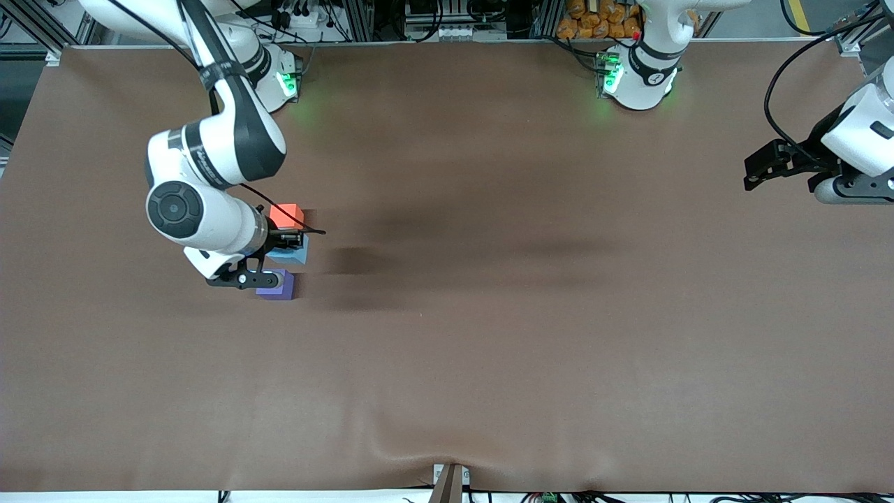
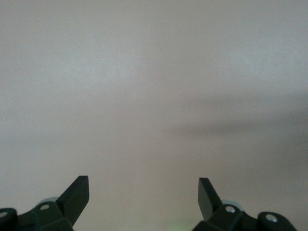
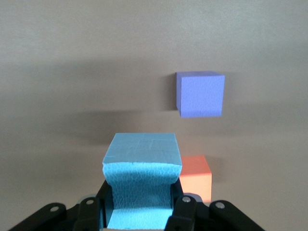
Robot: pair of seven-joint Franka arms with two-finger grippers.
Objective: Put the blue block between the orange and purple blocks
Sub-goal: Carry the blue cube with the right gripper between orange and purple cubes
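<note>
My right gripper [image 1: 286, 241] is shut on the sky-blue block [image 1: 296, 250], squeezing its sides in, as the right wrist view [image 3: 142, 159] shows. It holds the block over the gap between the orange block [image 1: 286, 214], which lies farther from the front camera, and the purple block [image 1: 281, 286], which lies nearer. In the right wrist view the purple block [image 3: 199, 94] and orange block [image 3: 195, 177] lie on the brown table, apart from each other. My left gripper [image 1: 758, 170] is open and empty, waiting at the left arm's end of the table; its fingertips [image 2: 77, 192] frame bare table.
The brown table cover [image 1: 489, 314] spreads wide around the three blocks. The arm bases [image 1: 639, 77] stand along the table's edge farthest from the front camera.
</note>
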